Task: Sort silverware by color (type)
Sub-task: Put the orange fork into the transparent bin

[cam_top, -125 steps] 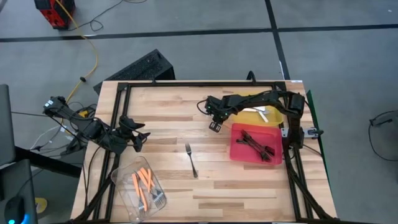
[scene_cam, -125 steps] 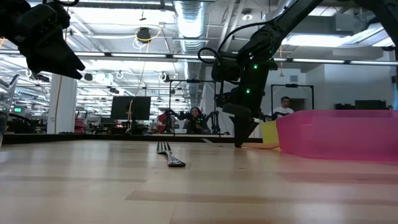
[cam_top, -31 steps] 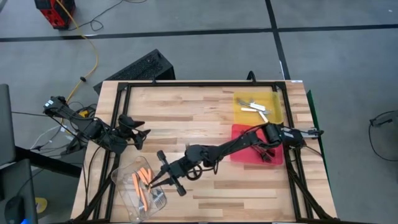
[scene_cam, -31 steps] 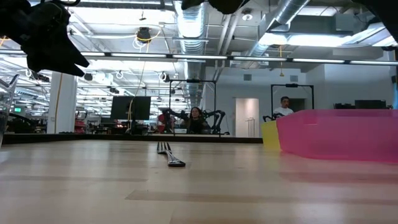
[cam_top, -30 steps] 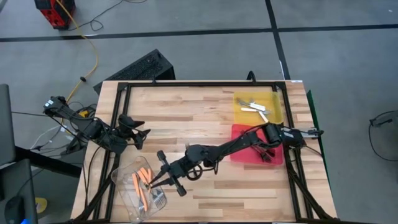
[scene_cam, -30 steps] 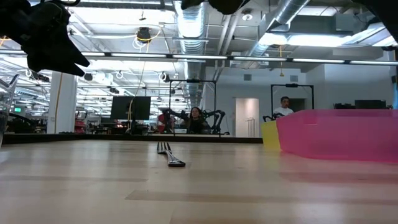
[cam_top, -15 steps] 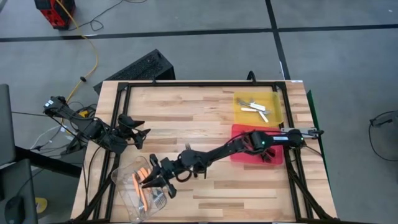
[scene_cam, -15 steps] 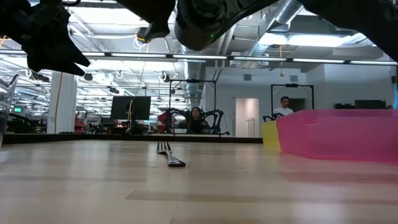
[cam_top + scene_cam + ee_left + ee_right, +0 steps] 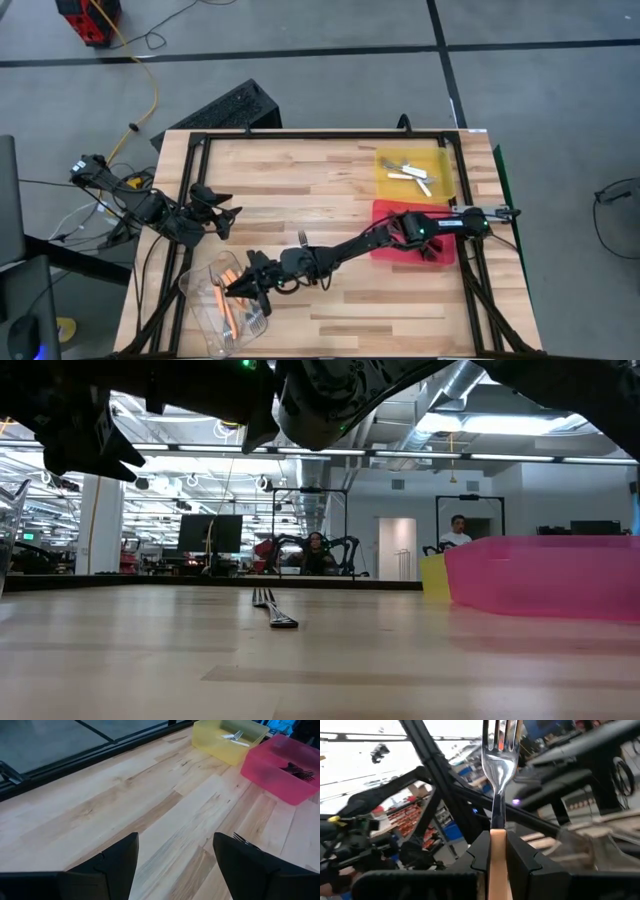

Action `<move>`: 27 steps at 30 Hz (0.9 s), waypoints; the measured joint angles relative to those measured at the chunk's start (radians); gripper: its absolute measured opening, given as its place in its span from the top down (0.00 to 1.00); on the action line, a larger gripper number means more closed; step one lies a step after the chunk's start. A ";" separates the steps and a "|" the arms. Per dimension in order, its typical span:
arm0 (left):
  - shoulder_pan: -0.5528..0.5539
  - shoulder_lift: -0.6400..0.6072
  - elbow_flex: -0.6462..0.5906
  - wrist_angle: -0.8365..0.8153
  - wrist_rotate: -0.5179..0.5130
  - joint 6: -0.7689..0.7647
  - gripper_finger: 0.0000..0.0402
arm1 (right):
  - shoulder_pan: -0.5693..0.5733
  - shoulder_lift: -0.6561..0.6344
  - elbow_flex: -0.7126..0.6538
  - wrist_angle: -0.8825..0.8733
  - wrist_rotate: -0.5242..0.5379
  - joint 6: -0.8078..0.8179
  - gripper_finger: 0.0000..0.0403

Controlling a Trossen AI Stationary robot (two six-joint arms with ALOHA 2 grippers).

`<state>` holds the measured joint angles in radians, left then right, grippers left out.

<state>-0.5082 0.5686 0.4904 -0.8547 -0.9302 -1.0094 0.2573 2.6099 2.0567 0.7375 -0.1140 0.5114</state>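
Right gripper (image 9: 248, 287): closed on an orange-handled fork (image 9: 497, 785), tines pointing away from the fingers, held over the clear tub (image 9: 205, 317) at the table's near left.
Tub contents: orange forks (image 9: 225, 295) are lying just below.
Dark fork (image 9: 303, 241): left mid-table.
Left gripper (image 9: 222, 219): spread open, empty, farther back.

Our two arms are dark, slim and jointed. The left gripper (image 9: 172, 862) has broad matte-black fingers (image 9: 117, 860); cables trail along our links.

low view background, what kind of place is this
Probably a large open robotics lab or workshop: exposed ceiling ducts and strip lights, a seated person at a workstation beside another robot arm, and a monitor beyond the wooden table.
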 joint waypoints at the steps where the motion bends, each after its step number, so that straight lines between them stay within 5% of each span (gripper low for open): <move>1: 0.000 0.000 0.000 0.000 -0.001 0.000 0.40 | 0.000 0.000 0.000 -0.010 0.011 0.009 0.85; 27: 0.000 0.000 0.000 0.000 -0.021 -0.001 0.40 | -0.005 -0.002 0.000 -0.228 0.135 0.143 0.85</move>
<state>-0.5080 0.5686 0.4904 -0.8546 -0.9516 -1.0103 0.2519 2.6080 2.0563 0.5098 0.0206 0.6539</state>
